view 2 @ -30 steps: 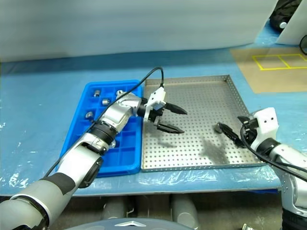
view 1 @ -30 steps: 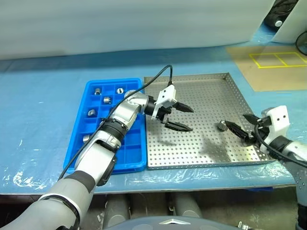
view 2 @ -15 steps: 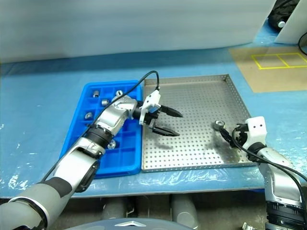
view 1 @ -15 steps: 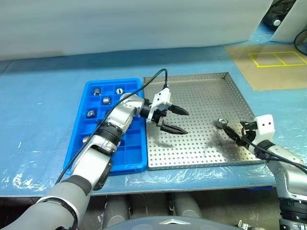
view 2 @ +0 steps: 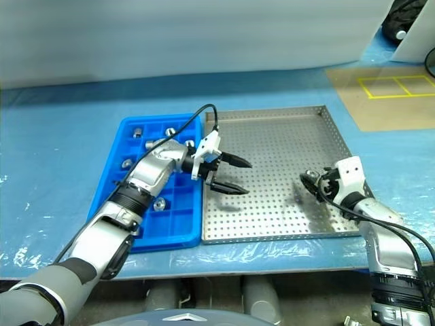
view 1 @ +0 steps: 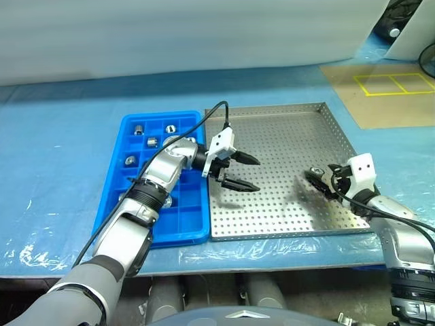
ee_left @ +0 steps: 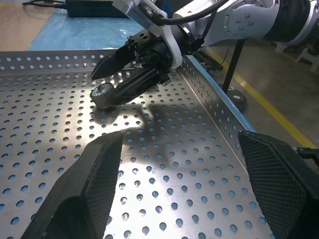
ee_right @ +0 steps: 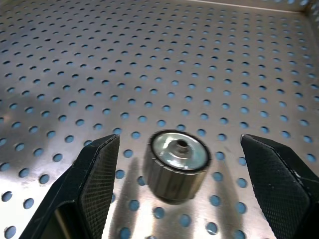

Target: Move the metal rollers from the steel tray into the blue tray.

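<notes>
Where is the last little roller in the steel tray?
The roller lies on the right side of the steel tray, between the open fingers of the right gripper, not yet gripped.

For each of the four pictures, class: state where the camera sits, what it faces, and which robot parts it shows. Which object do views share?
Head views: look down over both arms at the steel tray and blue tray.
Left wrist view: looks across the tray at the right hand, between its own fingers.
Right wrist view: faces one metal roller between open fingers.
Shared: that roller.
</notes>
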Controlling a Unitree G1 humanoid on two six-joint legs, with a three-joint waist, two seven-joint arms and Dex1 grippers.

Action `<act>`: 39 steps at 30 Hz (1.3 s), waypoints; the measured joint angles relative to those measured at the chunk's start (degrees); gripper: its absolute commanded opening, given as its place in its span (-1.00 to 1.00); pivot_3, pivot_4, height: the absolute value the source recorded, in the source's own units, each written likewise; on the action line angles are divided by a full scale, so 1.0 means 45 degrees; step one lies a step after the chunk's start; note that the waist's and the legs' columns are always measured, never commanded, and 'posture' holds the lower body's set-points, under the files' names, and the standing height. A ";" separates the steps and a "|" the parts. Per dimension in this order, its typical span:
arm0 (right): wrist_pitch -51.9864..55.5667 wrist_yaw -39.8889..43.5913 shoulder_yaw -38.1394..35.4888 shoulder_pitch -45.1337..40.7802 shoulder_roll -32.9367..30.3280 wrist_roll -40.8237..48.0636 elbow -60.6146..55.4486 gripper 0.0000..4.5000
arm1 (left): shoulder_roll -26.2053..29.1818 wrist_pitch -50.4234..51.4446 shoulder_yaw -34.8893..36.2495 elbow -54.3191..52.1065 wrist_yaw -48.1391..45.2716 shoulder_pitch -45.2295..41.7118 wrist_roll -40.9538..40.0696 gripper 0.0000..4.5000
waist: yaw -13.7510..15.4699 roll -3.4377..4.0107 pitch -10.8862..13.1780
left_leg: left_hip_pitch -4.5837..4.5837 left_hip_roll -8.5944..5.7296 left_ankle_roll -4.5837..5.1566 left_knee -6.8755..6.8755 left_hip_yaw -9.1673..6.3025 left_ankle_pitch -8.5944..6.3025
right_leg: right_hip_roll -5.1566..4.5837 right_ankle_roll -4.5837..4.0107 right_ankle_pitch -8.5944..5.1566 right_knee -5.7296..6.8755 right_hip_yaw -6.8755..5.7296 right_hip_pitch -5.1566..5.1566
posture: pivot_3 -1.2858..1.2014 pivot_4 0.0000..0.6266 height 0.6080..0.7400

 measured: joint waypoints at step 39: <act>0.1012 0.4269 0.5979 -0.6132 0.1531 0.0794 -0.0005 -0.22 | 0.7257 0.3340 0.3265 -0.7065 0.1412 0.4431 -0.1265 0.74 | 0.1004 0.0019 0.0032 | -0.0006 0.0029 -0.0135 -0.0175 0.0020 0.0038 | 0.0021 -0.0022 -0.0014 0.0007 -0.0016 -0.0113 | 0.10 -0.52 1.00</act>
